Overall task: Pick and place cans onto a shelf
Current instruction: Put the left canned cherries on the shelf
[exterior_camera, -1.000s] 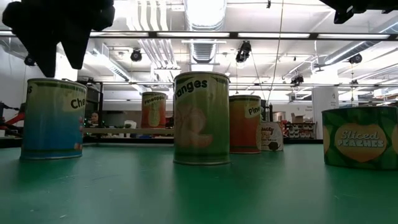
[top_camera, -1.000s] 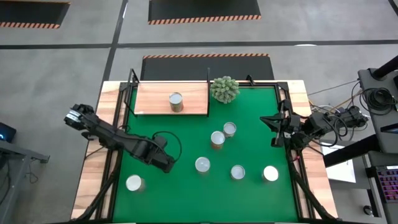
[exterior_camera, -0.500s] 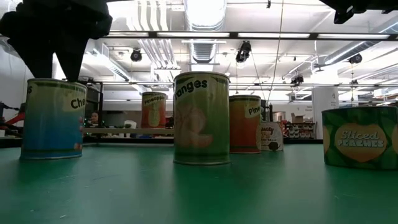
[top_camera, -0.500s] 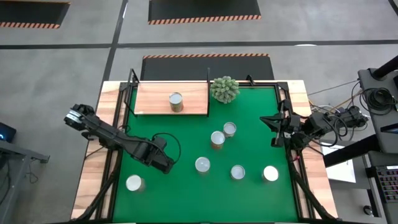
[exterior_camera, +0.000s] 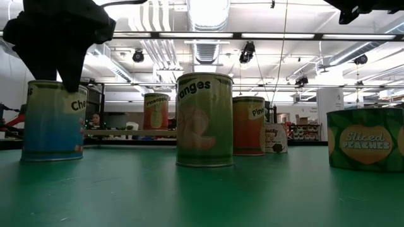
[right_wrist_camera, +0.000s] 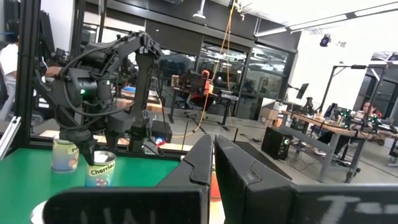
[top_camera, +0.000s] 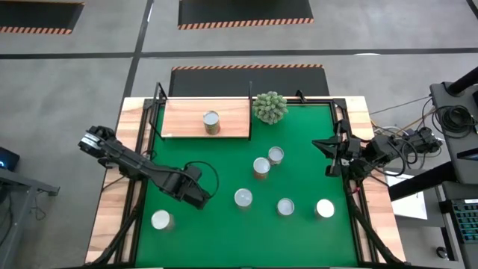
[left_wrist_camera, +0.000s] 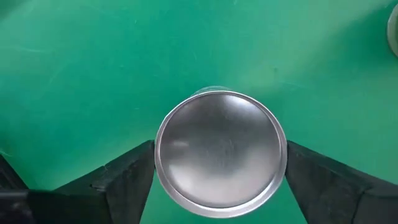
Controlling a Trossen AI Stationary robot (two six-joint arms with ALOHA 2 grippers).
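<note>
Cans are stiff, smooth and slippery; grip the round side. Left hand (left_wrist_camera: 217,180) straddles one can (left_wrist_camera: 221,149) on the green mat (left_wrist_camera: 93,62), fingers spread, not yet gripping. Right hand (right_wrist_camera: 214,155) clenched, empty, waits at the desk's right edge.

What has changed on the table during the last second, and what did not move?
The left gripper has come down over the cherries can, and its jaws now stand on both sides of the can's silver top, starting to close. The can is not lifted yet. The right gripper stayed shut at the table's right edge. The other cans, the shelf and the plant kept their places.
</note>
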